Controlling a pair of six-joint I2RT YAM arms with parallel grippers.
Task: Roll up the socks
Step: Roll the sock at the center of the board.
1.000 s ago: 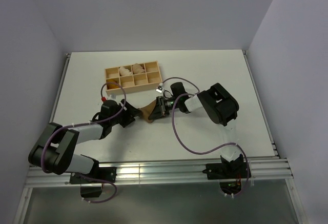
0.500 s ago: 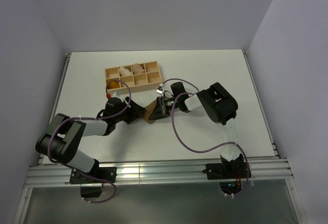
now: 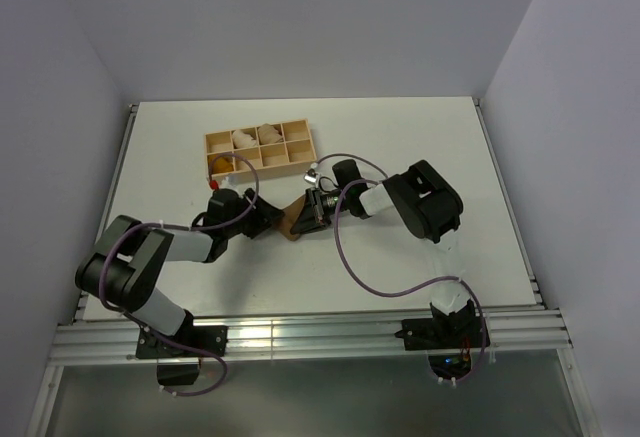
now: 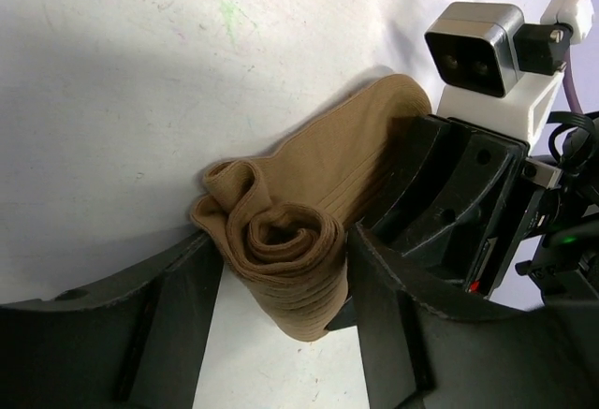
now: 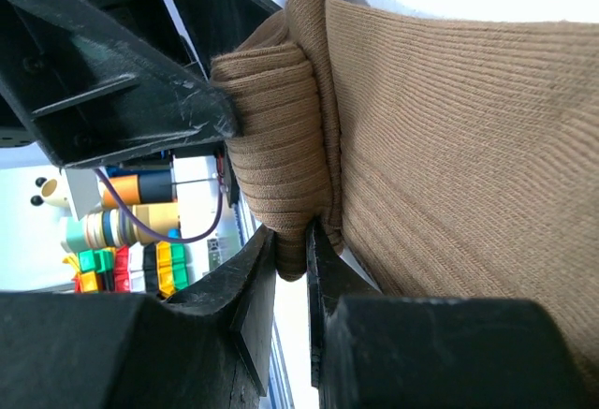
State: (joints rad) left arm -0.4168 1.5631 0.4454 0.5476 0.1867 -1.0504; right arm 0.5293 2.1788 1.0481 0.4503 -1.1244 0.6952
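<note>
I see a wooden tray (image 3: 262, 169) left of centre on the white table (image 3: 400, 132), 2 rows x 4 compartments. Pale rolled bundles (image 3: 243, 140) sit in the back row, 2nd & 3rd compartments from left. Alu rail (image 3: 320, 335) runs along the near edge. On left wrist cam the tabletop shows faint scuffs & a small green smear (image 4: 225, 18).

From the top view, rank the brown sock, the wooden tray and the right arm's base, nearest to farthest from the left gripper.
1. olive-brown sock, right at the left gripper fingertips.
2. wooden tray, farther back on the table.
3. right arm's base, near edge, far right.
</note>
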